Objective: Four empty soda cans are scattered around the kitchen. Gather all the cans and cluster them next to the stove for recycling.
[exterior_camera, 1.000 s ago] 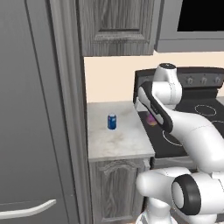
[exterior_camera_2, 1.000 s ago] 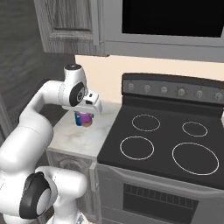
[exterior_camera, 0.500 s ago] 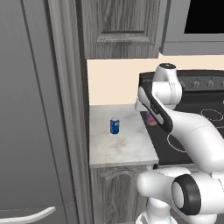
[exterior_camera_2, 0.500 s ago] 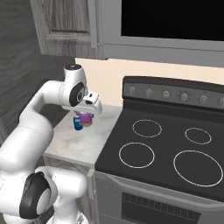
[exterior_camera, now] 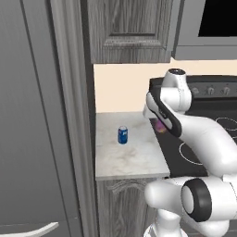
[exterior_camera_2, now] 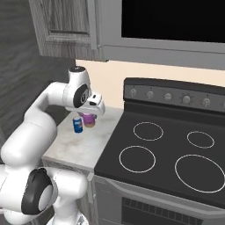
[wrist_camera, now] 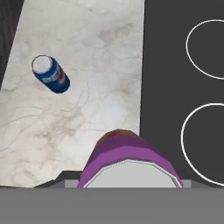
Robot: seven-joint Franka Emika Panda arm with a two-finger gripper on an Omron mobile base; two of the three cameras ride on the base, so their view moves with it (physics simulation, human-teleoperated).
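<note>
While the fingers [wrist_camera: 127,181] pinch a purple can [wrist_camera: 129,153], the blue can's [wrist_camera: 51,75] white mark stays unreadable.

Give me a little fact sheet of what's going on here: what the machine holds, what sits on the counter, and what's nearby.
holder: gripper, shut on a purple can
held can's place: in the air above the counter, near the stove's edge
on the counter: blue can, upright, standing alone
next to the counter: stove, black top with white rings, nothing on it
above the counter: grey wood cabinet
</note>
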